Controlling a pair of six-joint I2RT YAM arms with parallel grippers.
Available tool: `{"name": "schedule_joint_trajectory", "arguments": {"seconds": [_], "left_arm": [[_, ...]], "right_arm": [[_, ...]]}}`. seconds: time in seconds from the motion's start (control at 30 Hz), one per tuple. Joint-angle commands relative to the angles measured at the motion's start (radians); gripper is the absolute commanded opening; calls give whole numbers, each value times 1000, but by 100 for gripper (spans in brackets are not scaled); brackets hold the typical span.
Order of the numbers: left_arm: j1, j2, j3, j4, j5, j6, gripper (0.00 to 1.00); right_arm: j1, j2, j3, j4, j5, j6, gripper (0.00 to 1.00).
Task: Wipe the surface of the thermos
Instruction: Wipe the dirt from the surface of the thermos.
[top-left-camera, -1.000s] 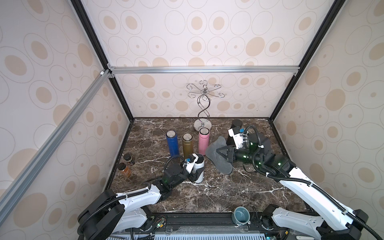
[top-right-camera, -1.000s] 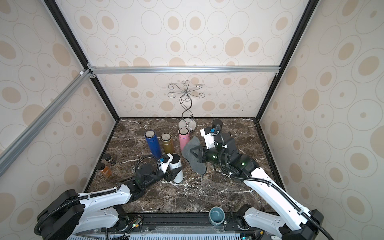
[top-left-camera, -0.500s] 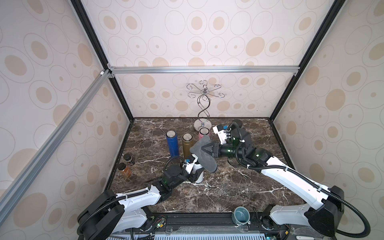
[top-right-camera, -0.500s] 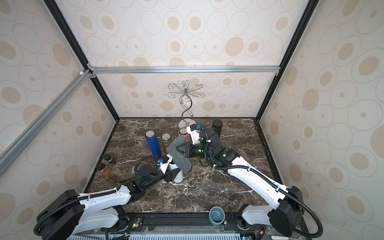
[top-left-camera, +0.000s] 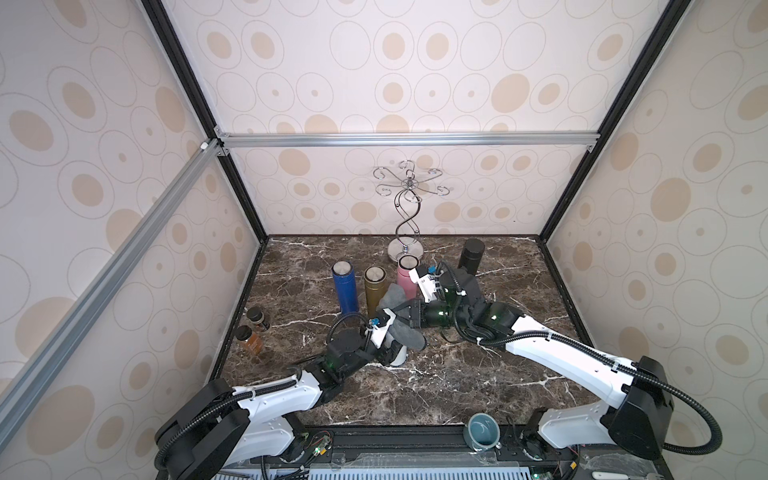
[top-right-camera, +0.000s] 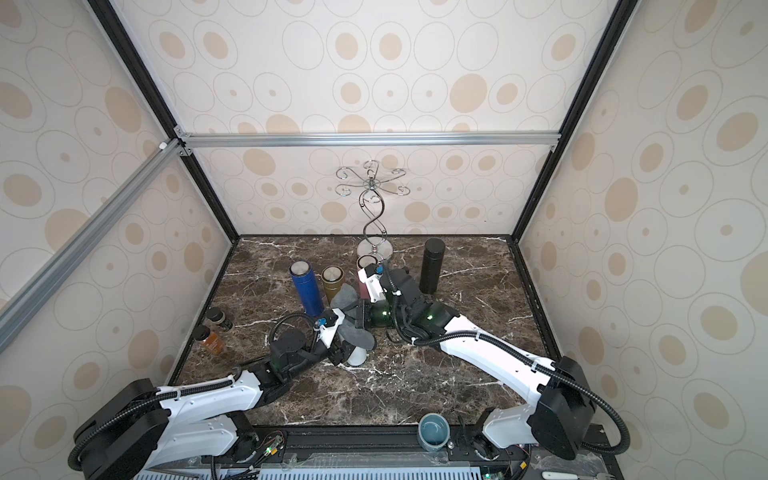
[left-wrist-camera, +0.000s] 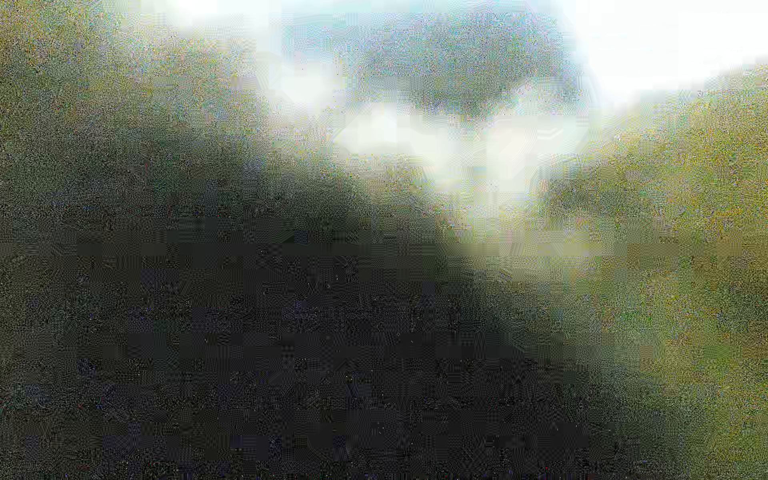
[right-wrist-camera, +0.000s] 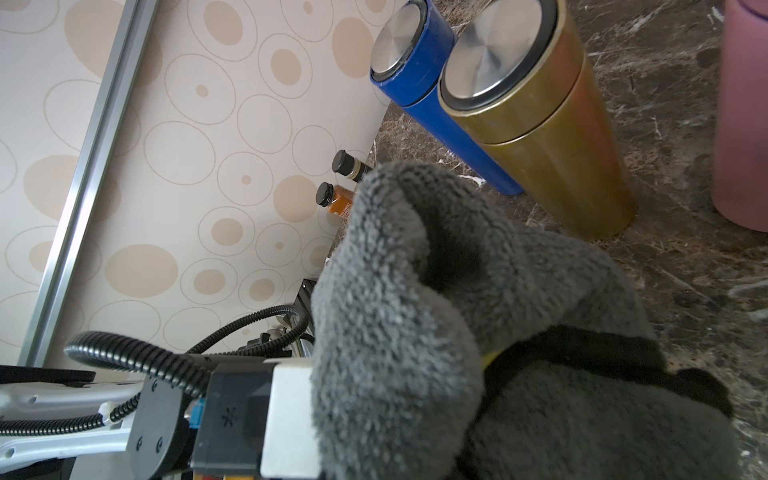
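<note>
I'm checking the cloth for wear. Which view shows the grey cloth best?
The right wrist view: the grey cloth fills the foreground, its pile sharp. In both top views the cloth is small, lying against the white thermos. The left wrist view is too blurred to tell.

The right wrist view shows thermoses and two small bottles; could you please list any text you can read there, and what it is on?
Amber bottle label: pale print on orange, too small and blurred to read.
Second small bottle: nothing legible.
Blue thermos, gold thermos, pink thermos: no text showing.
Grey cloth: none.
Nothing can be quoted.
</note>
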Motion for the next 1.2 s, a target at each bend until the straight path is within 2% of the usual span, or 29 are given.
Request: {"name": "schedule_joint_trajectory", "arguments": {"seconds": [0.0,0.13,0.27,0.57,0.8,1.17], "left_arm": [[-6,-16,13,77,-16,17,0],[-6,-30,13,68,-19,20,0],[-6,-35,8,60,-24,23,0],[-6,-33,1,58,-31,25,0],[-8,-14,7,69,-20,19,0],[-7,-6,8,75,-5,13,0]], "right_arm": [[18,3,-61,-83,9,27,0],[19,-8,-59,-220,91,-14,0],[34,-25,-39,-385,301,-83,0],[37,-109,22,-512,529,-153,0],[64,-141,34,-354,363,-187,0],[168,-69,113,-266,286,-248,0]]}}
